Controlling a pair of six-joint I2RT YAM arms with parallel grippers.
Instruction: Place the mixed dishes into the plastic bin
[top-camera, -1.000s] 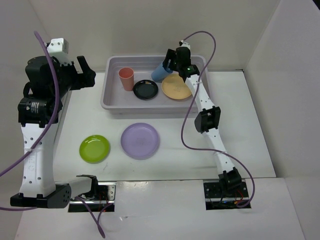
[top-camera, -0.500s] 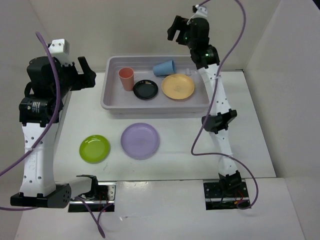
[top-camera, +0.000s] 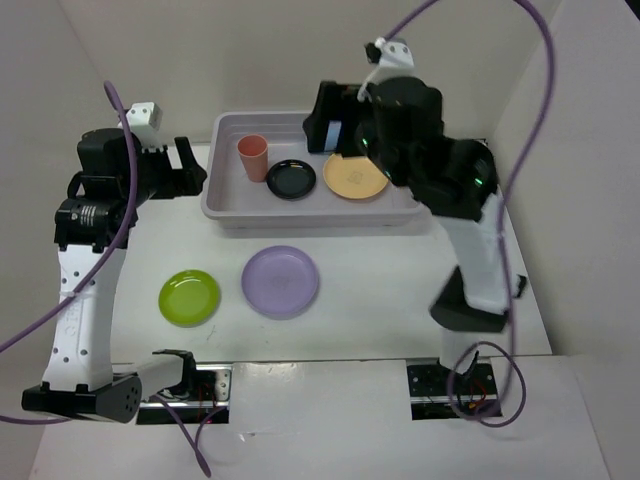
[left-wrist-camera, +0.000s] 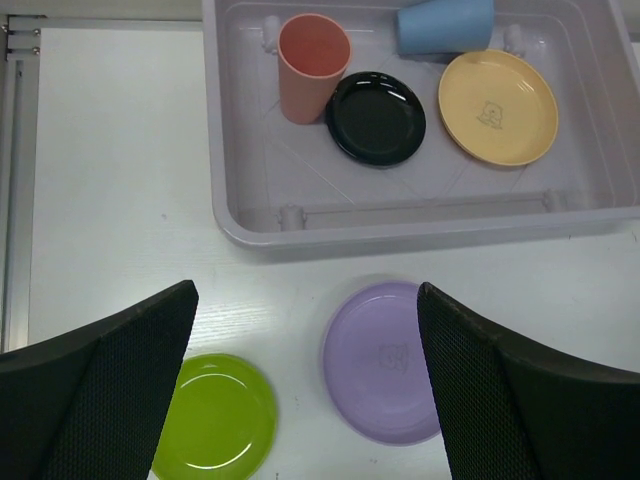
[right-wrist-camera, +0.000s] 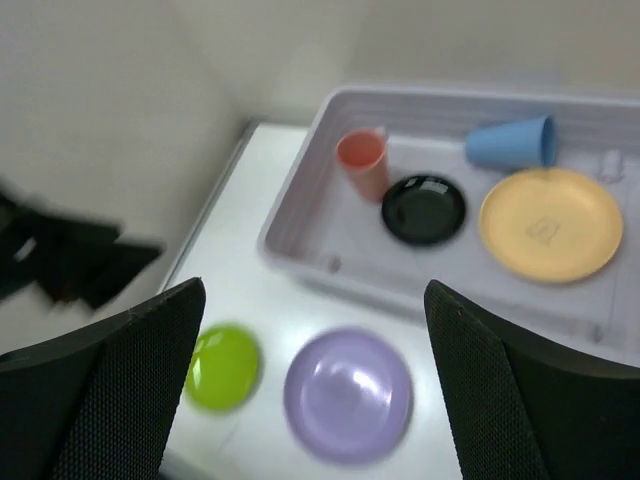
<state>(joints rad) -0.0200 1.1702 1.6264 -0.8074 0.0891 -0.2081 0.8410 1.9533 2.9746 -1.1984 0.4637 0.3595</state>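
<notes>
Sitting nearest the arm bases on the bench (top-camera: 380, 300) were the lime green plate (top-camera: 189, 297) and, just beside it, the lavender plate (top-camera: 280, 281), both outside the plastic bin (top-camera: 310, 212). Further back, the bin held the salmon cup (top-camera: 253, 157) upright, the black plate (top-camera: 291, 179), the orange plate (top-camera: 355, 176) and the blue cup (left-wrist-camera: 445, 25) lying on its side. Left hand (left-wrist-camera: 307, 292) and right hand (right-wrist-camera: 312, 290) both hung up in the air, fingers spread wide, gripping nothing.

Light even and diffuse from above in all views; the white table (top-camera: 370, 290) reads bright, with only a soft, narrow shadow along the front of the plastic bin (top-camera: 310, 215). Right wrist view blurred throughout, a pale glare patch on the lavender plate (right-wrist-camera: 348, 395). Left wrist view sharp, evenly lit
</notes>
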